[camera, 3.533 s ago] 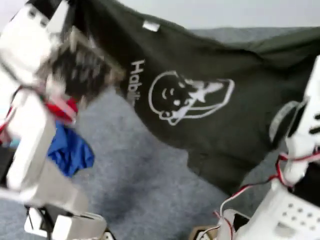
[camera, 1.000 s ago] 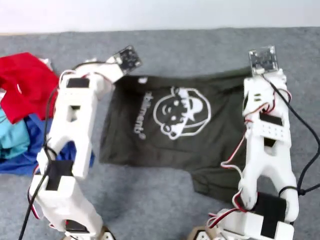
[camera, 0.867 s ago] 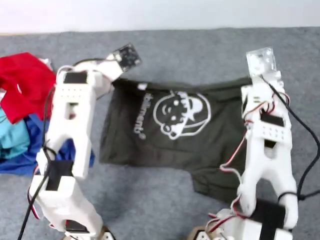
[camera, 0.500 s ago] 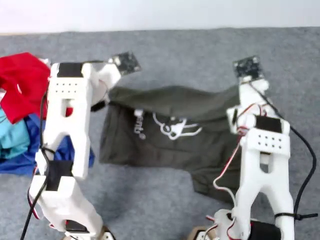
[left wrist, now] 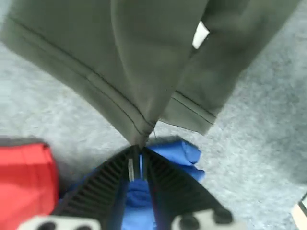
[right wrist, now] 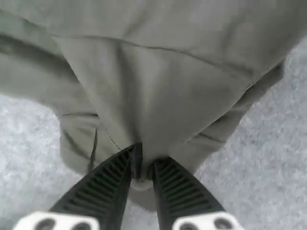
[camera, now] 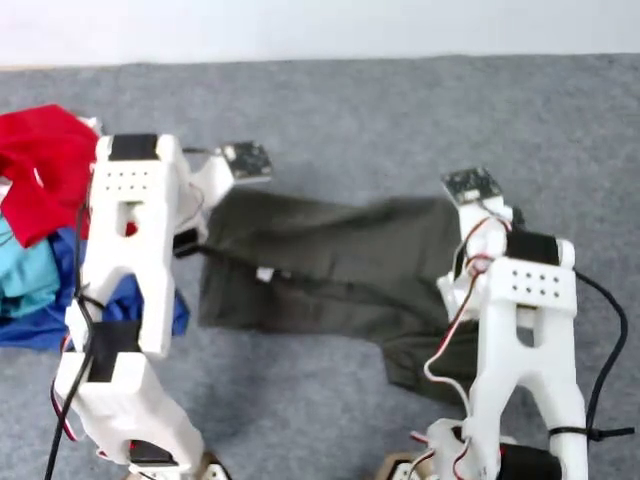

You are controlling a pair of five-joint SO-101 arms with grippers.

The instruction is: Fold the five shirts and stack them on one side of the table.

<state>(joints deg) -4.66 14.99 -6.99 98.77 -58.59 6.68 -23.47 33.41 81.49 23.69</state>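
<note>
We see a grey table w/ a felt-like top running across the whole high view. On it, approx. mid-table btwn the two arms, lies a dark green shirt. Its far edge is doubled over toward the near side, so plain fabric faces up. One part of it sticks out toward the near edge, beside the right arm.

The left arm stands at the shirt's other end. Just beyond that arm, at the table's left side, we find a loose pile: a red shirt farthest back, a teal shirt under it, and a blue shirt nearest, part of it running under the arm.

The left gripper has its fingers pressed together on a hemmed corner of the green shirt, w/ the cloth fanning out from the pinch and the blue shirt right below the tips. The right gripper likewise pinches a gathered fold of the green shirt, creases spreading away from its tips.

Smallest: a white tag on the green shirt, near the left arm's end.
</note>
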